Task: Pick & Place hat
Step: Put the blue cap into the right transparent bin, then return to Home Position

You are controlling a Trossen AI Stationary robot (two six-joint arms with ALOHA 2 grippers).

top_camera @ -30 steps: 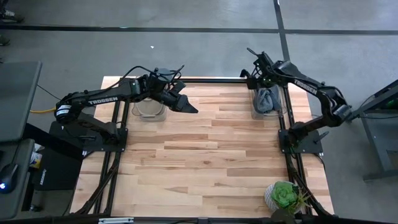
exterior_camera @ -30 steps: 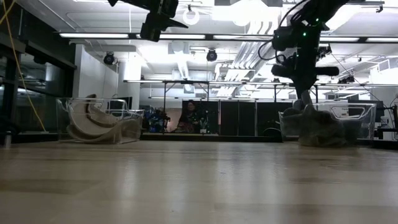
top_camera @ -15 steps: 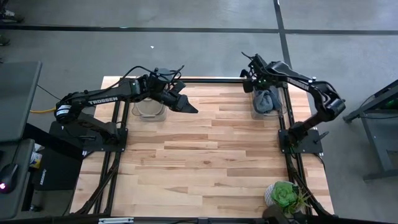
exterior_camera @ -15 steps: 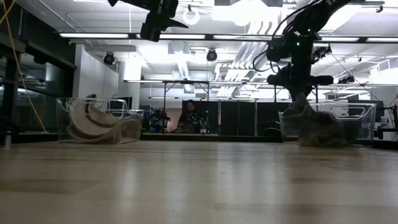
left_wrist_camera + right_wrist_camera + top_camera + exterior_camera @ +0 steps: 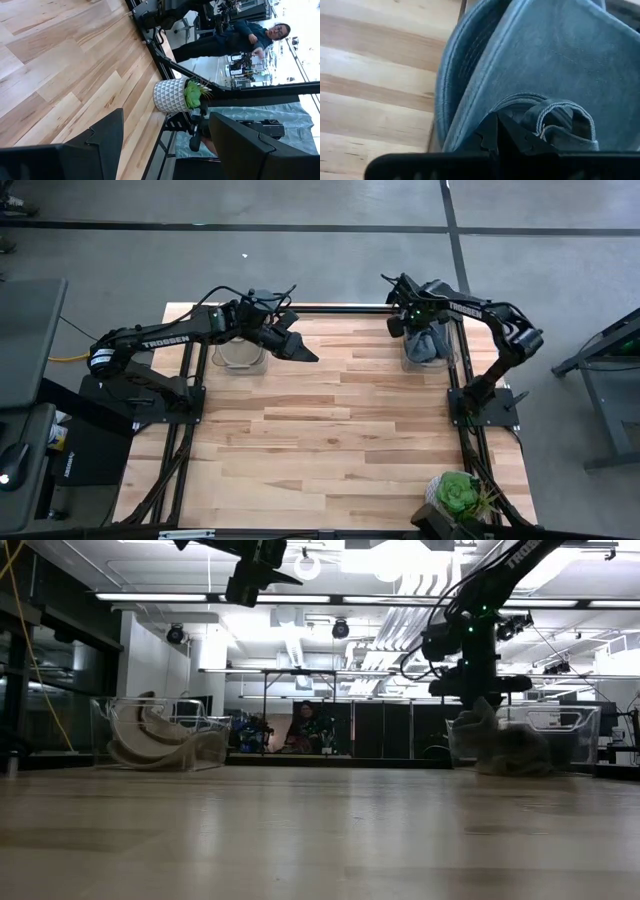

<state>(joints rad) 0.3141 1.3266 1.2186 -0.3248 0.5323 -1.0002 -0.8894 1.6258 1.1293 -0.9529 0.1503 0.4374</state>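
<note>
A blue-grey denim hat (image 5: 432, 345) sits in a clear bin (image 5: 575, 725) at the table's far right; in the low view the hat (image 5: 505, 745) bunches up to a peak under my right gripper (image 5: 478, 700). My right gripper (image 5: 497, 137) points steeply down and is shut on the hat (image 5: 545, 55). My left gripper (image 5: 300, 348) hangs open and empty high above the far left of the table, beside a second clear bin (image 5: 240, 358) that holds a beige hat (image 5: 160, 740). My right gripper pinches a bunched fold of the denim (image 5: 520, 107) between its two shut fingers, next to a stitched strap loop (image 5: 560, 117). The fingers come from above, pointing steeply down. The hat hangs slack below them, with its lower part (image 5: 515, 760) resting in the bin.
A potted green plant (image 5: 458, 492) in a white patterned pot stands at the near right corner. Black frame rails run along the table's left and right sides. The wooden middle of the table (image 5: 330, 420) is bare. A person (image 5: 250, 35) stands beyond the table.
My right gripper has sunk toward the right bin and shifted a little toward the table's left, rolling slightly, still shut. The hat has gone down with it, and its lower part has spread wider in the bin.
</note>
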